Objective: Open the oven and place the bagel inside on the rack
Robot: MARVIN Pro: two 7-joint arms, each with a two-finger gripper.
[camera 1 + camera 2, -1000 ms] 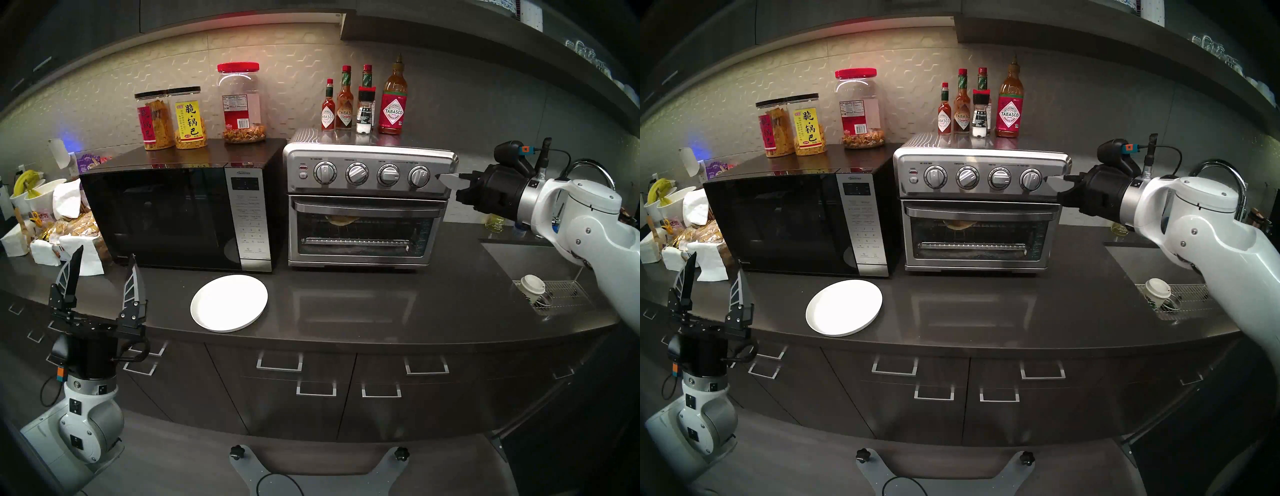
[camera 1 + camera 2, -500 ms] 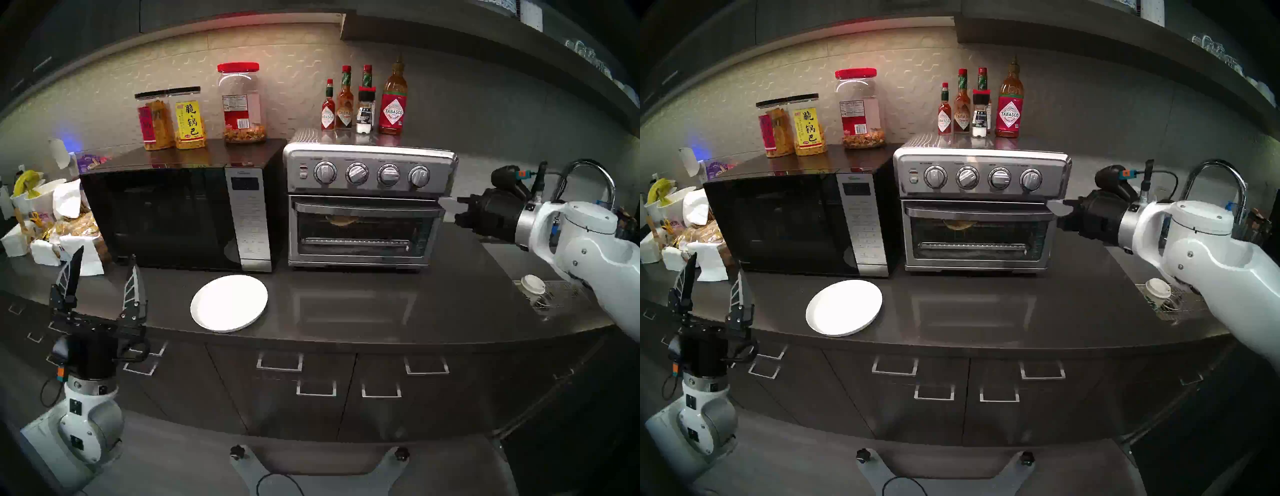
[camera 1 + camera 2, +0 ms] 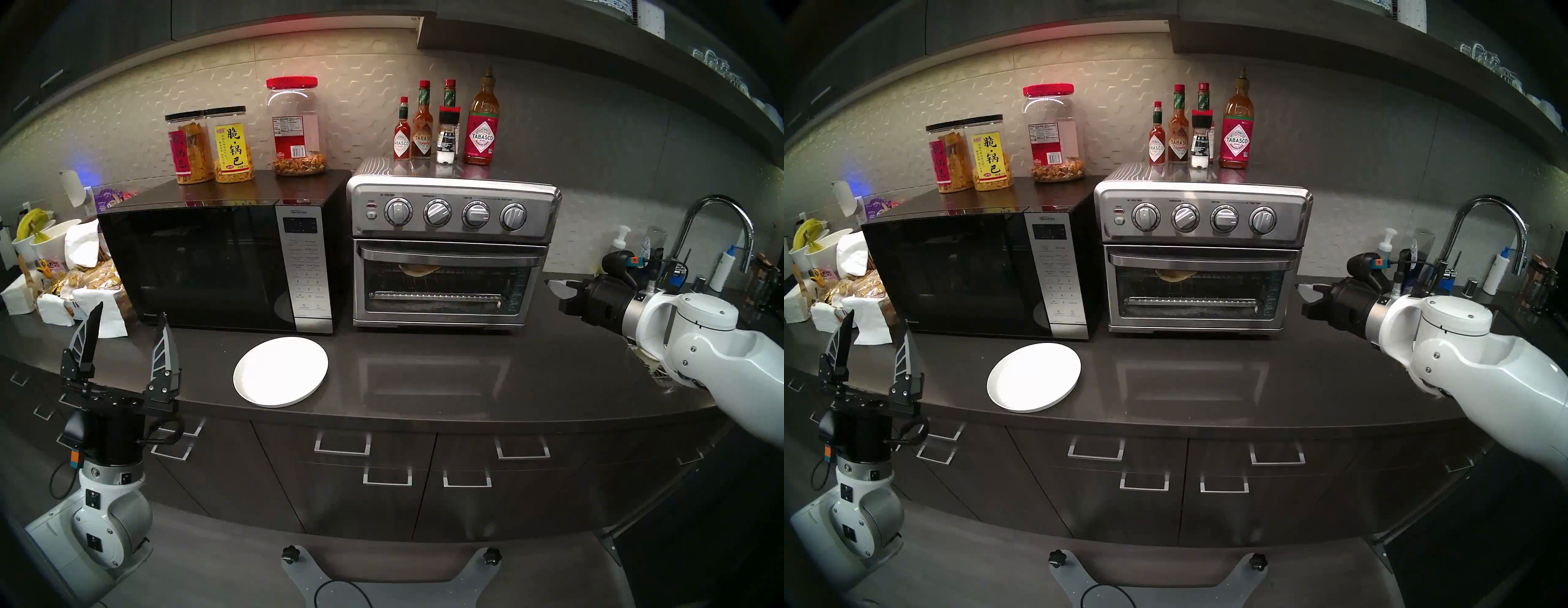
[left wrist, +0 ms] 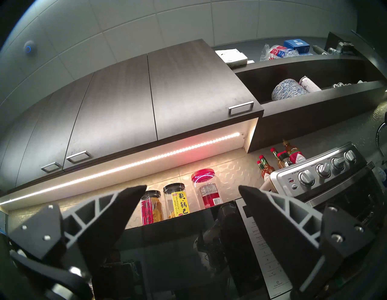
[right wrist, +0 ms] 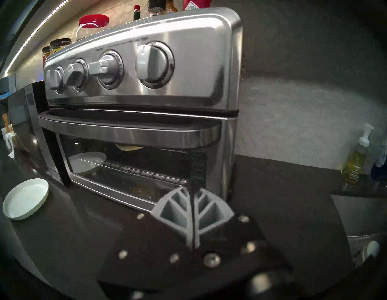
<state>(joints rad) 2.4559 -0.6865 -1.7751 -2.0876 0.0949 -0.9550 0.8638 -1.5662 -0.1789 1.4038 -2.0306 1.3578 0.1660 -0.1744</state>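
Both head views look down from above the counter (image 3: 466, 373) at near-identical angles. The left wrist view faces upward toward cabinets (image 4: 146, 100). The right wrist view sits close, level with the oven (image 5: 146, 83). All four share the oven.

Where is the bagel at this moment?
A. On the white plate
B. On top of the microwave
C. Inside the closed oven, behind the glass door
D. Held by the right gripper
C: the bagel shows through the glass of the closed oven, while the white plate is bare.
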